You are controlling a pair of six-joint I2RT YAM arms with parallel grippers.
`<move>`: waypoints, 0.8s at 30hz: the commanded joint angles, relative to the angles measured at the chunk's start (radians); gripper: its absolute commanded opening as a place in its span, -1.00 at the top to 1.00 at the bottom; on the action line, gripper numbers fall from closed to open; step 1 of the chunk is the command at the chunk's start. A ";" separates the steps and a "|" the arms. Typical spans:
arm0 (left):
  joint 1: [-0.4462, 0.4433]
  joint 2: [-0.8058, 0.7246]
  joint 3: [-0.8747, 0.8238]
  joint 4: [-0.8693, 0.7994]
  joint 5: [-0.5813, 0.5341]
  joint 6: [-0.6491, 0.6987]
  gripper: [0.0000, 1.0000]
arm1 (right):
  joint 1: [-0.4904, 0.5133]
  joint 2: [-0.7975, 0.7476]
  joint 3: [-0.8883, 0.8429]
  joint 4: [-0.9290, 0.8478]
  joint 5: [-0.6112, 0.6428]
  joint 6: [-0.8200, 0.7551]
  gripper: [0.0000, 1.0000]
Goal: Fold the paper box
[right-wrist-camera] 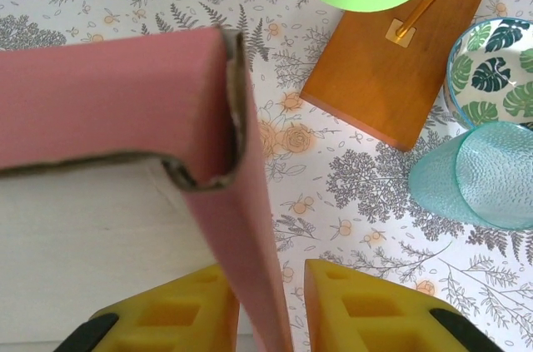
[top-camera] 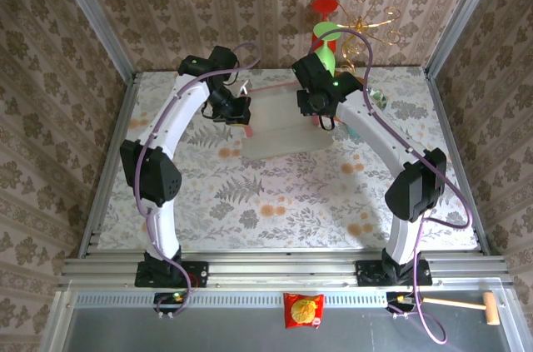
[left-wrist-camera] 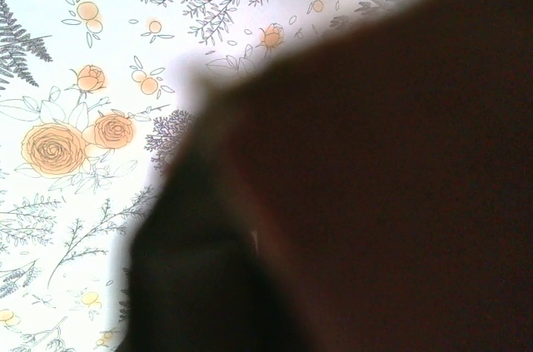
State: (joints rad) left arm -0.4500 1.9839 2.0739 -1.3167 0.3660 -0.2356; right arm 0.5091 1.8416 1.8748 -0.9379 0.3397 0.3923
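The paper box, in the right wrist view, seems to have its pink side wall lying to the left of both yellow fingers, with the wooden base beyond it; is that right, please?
Not quite. The paper box has its pink side wall standing between the two yellow fingers of the right gripper, not left of both, as the right wrist view shows. The wooden base does lie beyond it.

Matt cardboard paper box [right-wrist-camera: 108, 94], smooth wooden base [right-wrist-camera: 387, 69], dimpled glass [right-wrist-camera: 479, 177]

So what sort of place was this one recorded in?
Probably a staged robot cell dressed as a home: wallpapered panels in an aluminium frame, a floral tablecloth, and the left arm and right arm bolted to a front rail.
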 commanded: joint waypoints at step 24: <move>0.000 0.021 0.062 -0.059 -0.124 -0.084 1.00 | 0.052 0.166 0.263 -0.335 0.426 0.103 1.00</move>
State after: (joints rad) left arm -0.4587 2.0006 2.1132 -1.3167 0.3157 -0.2802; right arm 0.5686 1.9862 2.0987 -1.1366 0.5621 0.4381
